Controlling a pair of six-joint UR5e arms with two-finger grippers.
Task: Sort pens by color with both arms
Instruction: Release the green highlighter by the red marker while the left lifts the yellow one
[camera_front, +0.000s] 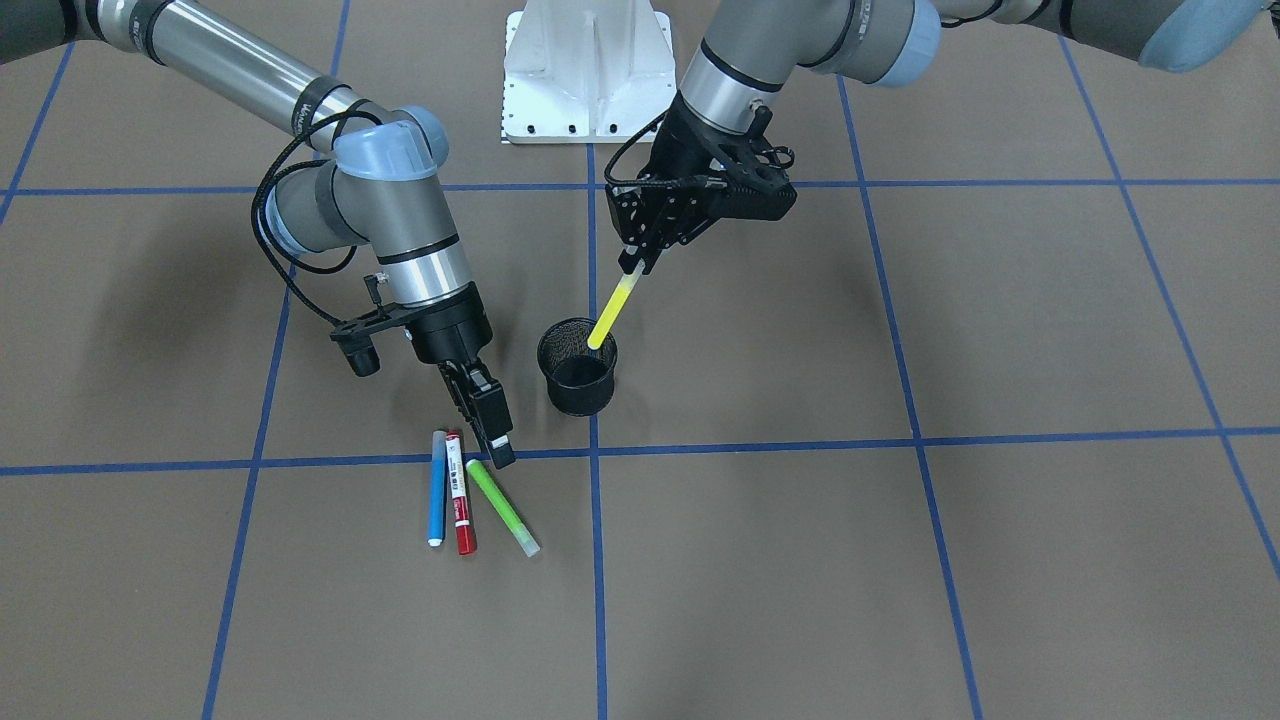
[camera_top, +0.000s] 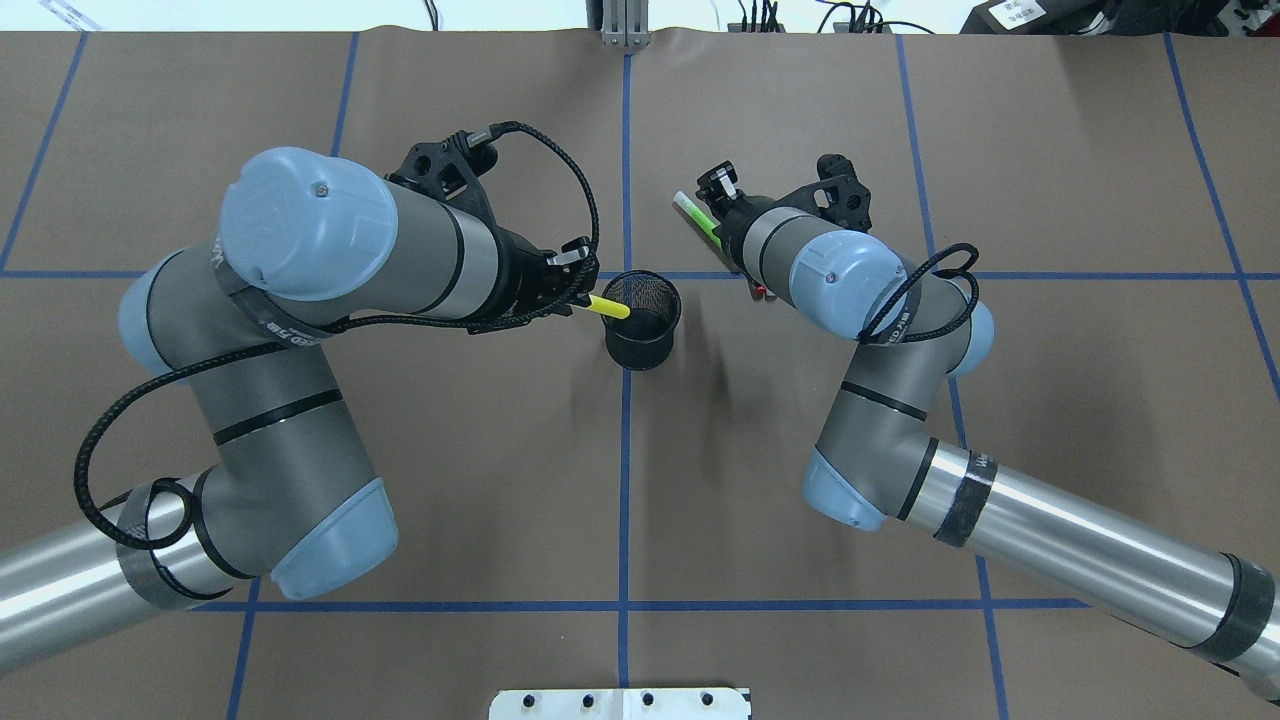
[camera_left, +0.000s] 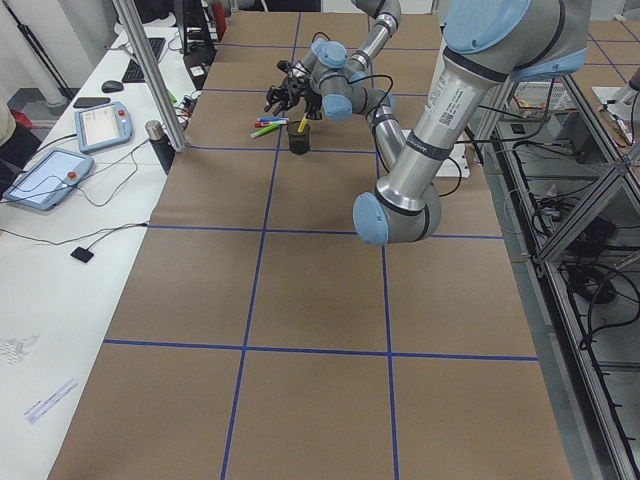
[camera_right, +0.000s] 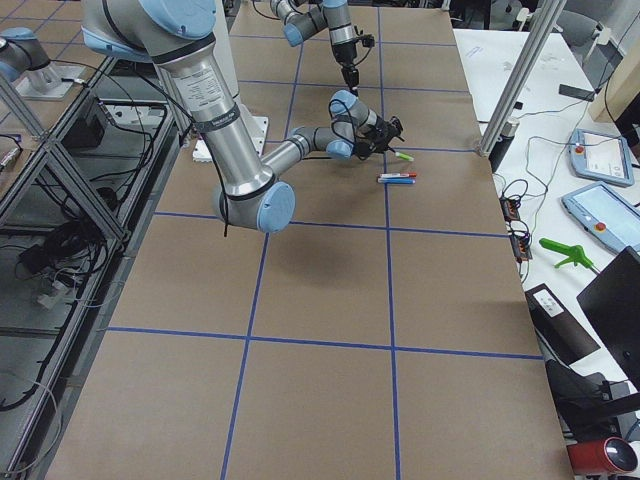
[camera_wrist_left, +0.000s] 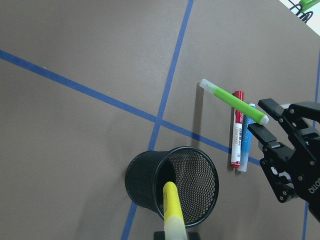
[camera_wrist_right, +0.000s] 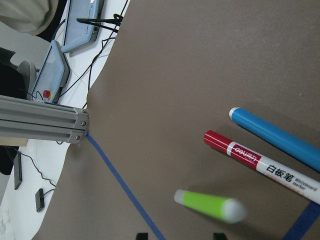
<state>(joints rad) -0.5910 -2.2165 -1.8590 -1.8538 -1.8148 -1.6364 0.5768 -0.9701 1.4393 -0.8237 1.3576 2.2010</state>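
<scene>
My left gripper (camera_front: 635, 262) is shut on the upper end of the yellow pen (camera_front: 612, 308). The pen slants down, its lower end in the mouth of the black mesh cup (camera_front: 577, 392). The blue pen (camera_front: 437, 488) and the red-capped white pen (camera_front: 460, 495) lie side by side on the table. Beside them the green pen (camera_front: 502, 507) lies at an angle. My right gripper (camera_front: 500, 445) is over the green pen's near end with its fingers apart (camera_wrist_left: 265, 120). The green pen (camera_wrist_right: 210, 205) looks blurred in the right wrist view.
The white pedestal base (camera_front: 585, 70) stands behind the cup. Blue tape lines (camera_front: 593, 560) cross the brown table cover. A side bench with teach pendants (camera_left: 50, 175) and an aluminium post (camera_left: 150, 80) run along the table's far edge.
</scene>
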